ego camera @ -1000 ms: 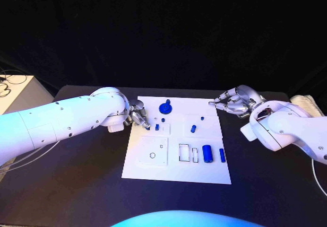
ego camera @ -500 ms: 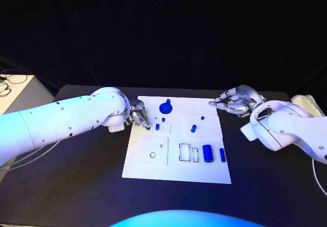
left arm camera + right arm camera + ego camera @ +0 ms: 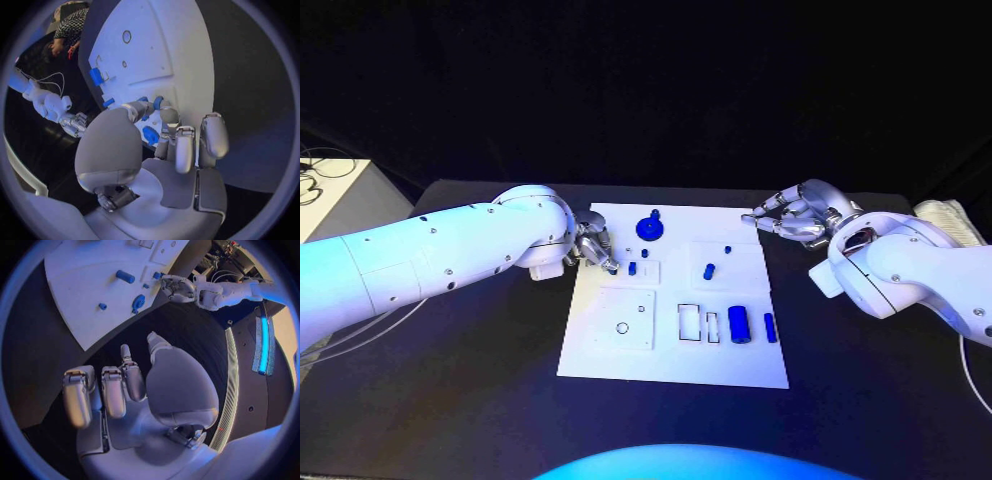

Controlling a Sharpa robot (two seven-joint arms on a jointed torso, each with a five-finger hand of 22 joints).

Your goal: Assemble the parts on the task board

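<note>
Hovering our left hand (image 3: 593, 249) at the task board (image 3: 678, 350), fingers curled on a small blue part; our right hand (image 3: 795, 217) likewise curled, empty.

Worktop (image 3: 473, 380): plain black, no pattern. Task board (image 3: 668, 365): white, marked with thin dark outlines of rectangles and a small ring. Parts: all blue, including a round disc-shaped part (image 3: 651, 228) near the board's far edge, a stout cylinder (image 3: 738, 323) and a slimmer bar (image 3: 770, 327) beside it. Both arms are white, glossy shells with small dark fastener dots. Left hand (image 3: 593, 250) and right hand (image 3: 790, 218): silver metal, with pale grey pads showing in the wrist views.
</note>
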